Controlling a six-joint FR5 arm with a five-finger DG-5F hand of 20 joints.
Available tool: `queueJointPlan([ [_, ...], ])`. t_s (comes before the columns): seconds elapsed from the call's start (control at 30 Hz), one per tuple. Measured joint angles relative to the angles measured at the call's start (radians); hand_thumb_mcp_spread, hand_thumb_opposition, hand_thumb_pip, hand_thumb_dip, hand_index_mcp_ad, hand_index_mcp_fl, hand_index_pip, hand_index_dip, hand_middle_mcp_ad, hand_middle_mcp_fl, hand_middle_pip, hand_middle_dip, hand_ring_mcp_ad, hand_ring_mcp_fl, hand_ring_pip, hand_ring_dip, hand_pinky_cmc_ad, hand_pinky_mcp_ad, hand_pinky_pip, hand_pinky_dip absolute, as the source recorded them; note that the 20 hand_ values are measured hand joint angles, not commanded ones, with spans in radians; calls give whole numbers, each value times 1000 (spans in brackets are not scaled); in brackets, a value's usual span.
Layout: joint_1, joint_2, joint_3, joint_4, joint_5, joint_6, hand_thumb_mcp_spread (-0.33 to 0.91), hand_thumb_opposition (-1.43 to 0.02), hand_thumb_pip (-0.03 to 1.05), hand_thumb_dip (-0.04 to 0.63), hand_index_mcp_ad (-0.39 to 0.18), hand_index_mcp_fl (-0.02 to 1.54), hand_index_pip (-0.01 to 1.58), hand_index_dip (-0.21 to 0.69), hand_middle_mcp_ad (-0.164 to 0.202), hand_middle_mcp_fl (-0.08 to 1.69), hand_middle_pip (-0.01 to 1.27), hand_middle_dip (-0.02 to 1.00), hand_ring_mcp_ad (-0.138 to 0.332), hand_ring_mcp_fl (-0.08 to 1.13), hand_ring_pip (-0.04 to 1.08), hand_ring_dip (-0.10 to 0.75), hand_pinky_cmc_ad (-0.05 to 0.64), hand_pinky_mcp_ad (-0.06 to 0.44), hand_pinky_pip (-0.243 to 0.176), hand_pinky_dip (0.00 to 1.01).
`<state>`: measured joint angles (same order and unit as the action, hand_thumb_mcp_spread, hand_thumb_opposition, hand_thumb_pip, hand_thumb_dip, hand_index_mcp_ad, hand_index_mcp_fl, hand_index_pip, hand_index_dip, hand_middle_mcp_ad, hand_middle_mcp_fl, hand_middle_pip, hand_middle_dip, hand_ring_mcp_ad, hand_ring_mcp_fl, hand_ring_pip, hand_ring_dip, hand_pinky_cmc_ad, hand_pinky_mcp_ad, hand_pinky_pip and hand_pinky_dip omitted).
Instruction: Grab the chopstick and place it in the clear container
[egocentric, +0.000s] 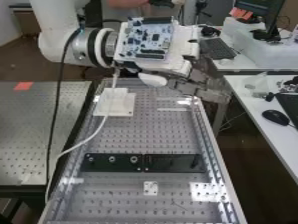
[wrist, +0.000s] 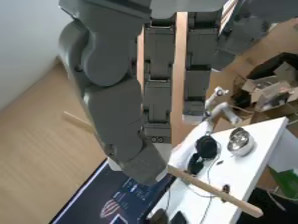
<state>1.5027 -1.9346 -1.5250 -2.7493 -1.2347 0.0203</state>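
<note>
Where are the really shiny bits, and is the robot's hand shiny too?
High view: white glare on the metal bench, brightest toward the picture's lower right, probably from lights above; wrist view: highlights on the round metal bowl, while the hand looks mostly dull grey.

White, smooth arm (egocentric: 56, 25), its grey collar (egocentric: 81, 47) beside black rings (egocentric: 103, 47). Blue-and-white circuit board (egocentric: 148, 39) on a white housing (egocentric: 178, 42); black cable (egocentric: 56, 100), white cable (egocentric: 111, 97). Robot hand (egocentric: 199, 87) dark grey — blocky, segmented fingers (wrist: 158, 60), small round screws (wrist: 159, 139), one pale fingertip (wrist: 193, 119).
</note>
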Motion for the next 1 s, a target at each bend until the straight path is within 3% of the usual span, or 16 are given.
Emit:
queueJointPlan([
  [0.27,89,50,-48,-44,68,9,857,-1084,442,332,-127,1211,482,347,-12,1302,209,682,131,679,117,419,422,136,-14,155],
  [0.63,296,65,-70,-107,320,64,860,-1084,443,330,-127,1218,471,360,-14,1295,206,670,131,679,117,417,417,136,-14,155],
  [1.0,506,26,-32,-170,556,136,862,-1091,443,330,-127,1218,471,363,-14,1299,211,670,131,679,117,421,422,136,-14,157],
])
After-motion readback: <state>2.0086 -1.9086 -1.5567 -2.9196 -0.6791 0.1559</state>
